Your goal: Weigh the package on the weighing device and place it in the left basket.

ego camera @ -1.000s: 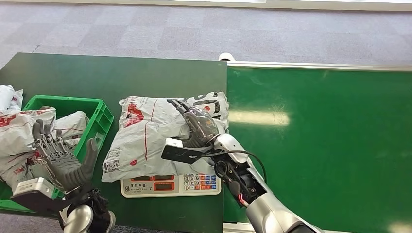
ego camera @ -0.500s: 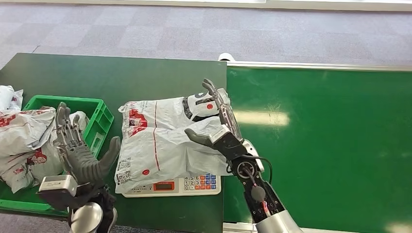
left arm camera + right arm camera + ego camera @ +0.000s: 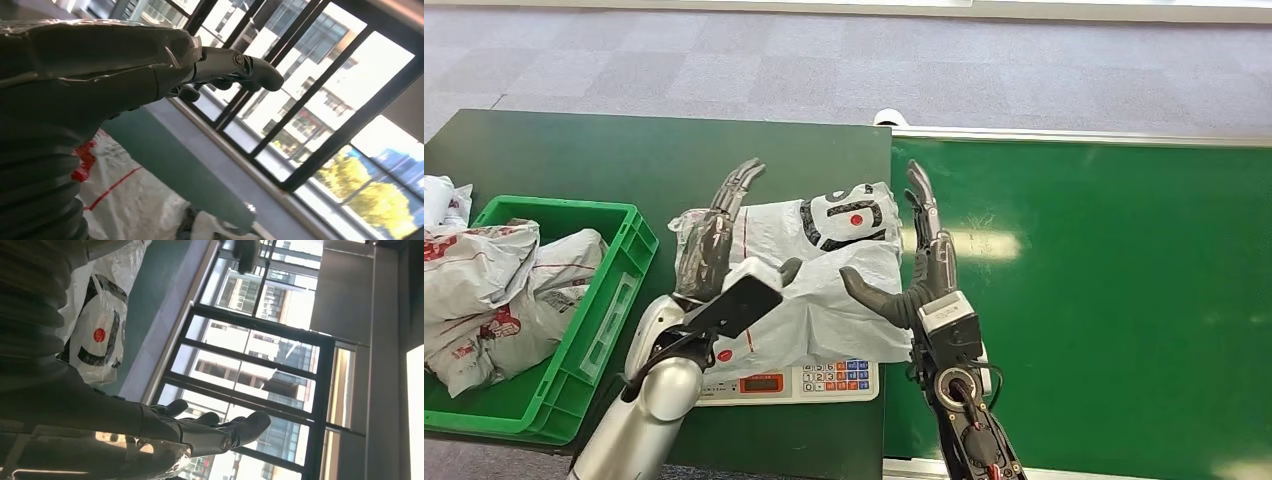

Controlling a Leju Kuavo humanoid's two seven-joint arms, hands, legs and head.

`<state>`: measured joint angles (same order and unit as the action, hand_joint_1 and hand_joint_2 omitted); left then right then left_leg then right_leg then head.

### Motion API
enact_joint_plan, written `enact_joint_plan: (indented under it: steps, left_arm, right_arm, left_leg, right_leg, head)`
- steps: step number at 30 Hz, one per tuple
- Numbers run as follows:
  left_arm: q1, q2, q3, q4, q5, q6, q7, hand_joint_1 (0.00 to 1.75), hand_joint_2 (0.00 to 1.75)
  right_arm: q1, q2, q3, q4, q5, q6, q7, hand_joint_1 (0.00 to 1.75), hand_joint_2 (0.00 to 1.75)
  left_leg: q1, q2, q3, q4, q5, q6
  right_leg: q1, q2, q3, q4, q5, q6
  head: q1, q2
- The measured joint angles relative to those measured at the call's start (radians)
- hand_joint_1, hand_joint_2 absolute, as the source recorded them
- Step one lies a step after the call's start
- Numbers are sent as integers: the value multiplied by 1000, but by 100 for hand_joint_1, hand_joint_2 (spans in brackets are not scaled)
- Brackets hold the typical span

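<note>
With the crumpled white plastic mail package (image 3: 799,275) on the flat white electronic scale (image 3: 789,381) mid-frame, the left hand (image 3: 716,240) and right hand (image 3: 914,270) flank it, fingers spread, seemingly poised to squeeze and lift it toward the green plastic basket (image 3: 619,275) at lower left.

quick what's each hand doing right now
Left hand: open, fingers spread at the package's left edge, holding nothing.
Right hand: open, upright at its right edge, holding nothing.

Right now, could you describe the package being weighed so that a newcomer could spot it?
On the dark green table, right of the green basket, sits a white scale. The package lies on it between both hands, alone bearing bold black lettering with a red dot.
</note>
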<state>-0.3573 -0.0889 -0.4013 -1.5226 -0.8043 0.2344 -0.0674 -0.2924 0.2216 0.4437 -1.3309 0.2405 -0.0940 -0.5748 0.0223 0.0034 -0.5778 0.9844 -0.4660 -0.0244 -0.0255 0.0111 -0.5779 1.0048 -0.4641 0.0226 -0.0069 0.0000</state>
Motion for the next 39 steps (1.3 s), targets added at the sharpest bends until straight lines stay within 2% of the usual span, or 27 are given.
enact_joint_plan:
  steps: [3,7,10,11,14,18,23,25,29,34,36,38,39]
  left_arm:
    - [-74,-2,-12,143,-139,-60,121,0,175]
    - [-165,-12,-15,356,-251,-116,195,1,175]
    - [-213,-18,-15,490,-305,-133,217,79,175]
    - [-225,-20,-15,524,-315,-136,221,120,175]
    - [-255,-28,-14,601,-333,-140,230,172,175]
    - [-273,-35,-11,647,-335,-149,225,172,175]
    - [-276,-38,12,656,-293,-143,164,174,175]
    - [-272,-38,23,651,-270,-109,117,174,175]
    - [-250,-36,31,607,-233,26,-26,175,175]
    - [-247,-36,31,601,-228,41,-41,174,175]
    - [-211,-30,29,486,-187,180,-142,167,175]
    - [-127,-26,60,214,-143,388,-330,159,175]
    - [-93,-30,93,103,-148,432,-390,159,175]
  right_arm:
    - [34,-6,-1,-76,21,-43,7,0,175]
    - [62,-13,-3,-161,42,-88,22,0,175]
    - [84,-19,-5,-213,57,-118,24,0,175]
    - [91,-21,-6,-227,62,-128,23,0,175]
    - [108,-27,-9,-261,79,-151,16,0,175]
    - [122,-33,-9,-284,104,-175,11,0,175]
    - [125,-41,-8,-287,107,-190,13,0,175]
    - [125,-45,-8,-287,102,-193,14,0,175]
    - [126,-49,-8,-287,88,-194,15,0,175]
    - [126,-50,-8,-287,86,-194,15,0,175]
    - [126,-53,-9,-287,73,-192,18,0,175]
    - [127,-60,-10,-277,53,-197,21,0,175]
    - [129,-62,-10,-268,47,-204,19,0,175]
  left_leg:
    - [0,1,0,0,0,0]
    - [0,1,0,0,0,0]
    - [0,1,0,0,0,0]
    - [0,1,0,0,0,0]
    - [0,1,0,0,0,0]
    - [0,1,0,0,0,0]
    - [0,1,1,0,0,0]
    - [0,0,1,0,0,0]
    - [0,0,1,0,0,0]
    - [0,0,0,0,0,0]
    - [0,1,0,0,0,0]
    - [0,1,-2,0,0,0]
    - [0,1,-2,0,0,0]
  right_leg:
    - [0,0,0,0,0,0]
    - [0,1,0,0,0,0]
    - [0,1,0,0,0,0]
    - [0,1,0,0,0,0]
    - [0,1,0,0,0,0]
    - [0,1,1,0,0,0]
    - [0,1,2,0,0,0]
    - [0,1,2,0,0,0]
    - [0,1,2,0,0,0]
    - [0,1,2,0,0,0]
    - [0,1,1,0,0,0]
    - [0,1,0,0,0,0]
    - [0,1,0,0,0,0]
  head:
    - [0,0]
    - [0,0]
    - [0,0]
    - [0,0]
    - [0,0]
    - [0,0]
    - [0,0]
    - [0,0]
    - [0,0]
    - [0,0]
    - [0,0]
    - [0,0]
    - [0,0]
